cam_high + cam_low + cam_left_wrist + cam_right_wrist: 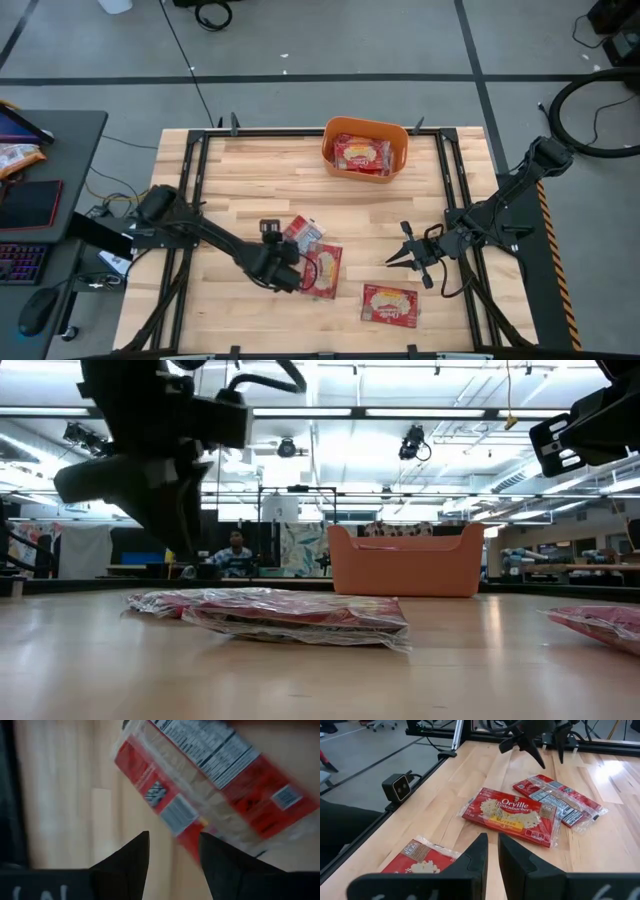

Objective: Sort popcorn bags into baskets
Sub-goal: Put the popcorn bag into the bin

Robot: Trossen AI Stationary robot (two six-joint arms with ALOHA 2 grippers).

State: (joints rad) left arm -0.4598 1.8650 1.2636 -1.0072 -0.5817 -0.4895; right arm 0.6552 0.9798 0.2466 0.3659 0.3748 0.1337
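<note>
1. Hovering over the table's middle, the left gripper (296, 272) sat at about 9 o'clock from the table's centre, its fingers (131, 862) parted by a modest gap with nothing between them.
2. Beneath and just beyond those fingers lay a back-up popcorn bag (303, 232), its nutrition panel upward, at roughly 12 o'clock from the gripper.
3. A face-up popcorn bag (325, 270) lay overlapping that one, at about 3 o'clock from the left gripper and just beside it.
4. A third popcorn bag (391, 303) rested apart near the table's front edge, at about 5 o'clock from the centre.
5. The right gripper (398, 262) hung at about 4 o'clock from the centre, above the wood, near the third bag; its fingers (478, 856) stood close together with only a narrow slit, gripping nothing.
6. The orange tub (402, 138) stood at 12 o'clock, against the table's far edge, with at least one popcorn packet (361, 154) lying flat inside.
7. In the low view, the tub (405, 561) rose behind the overlapped bags (290, 612), well apart from them.
</note>
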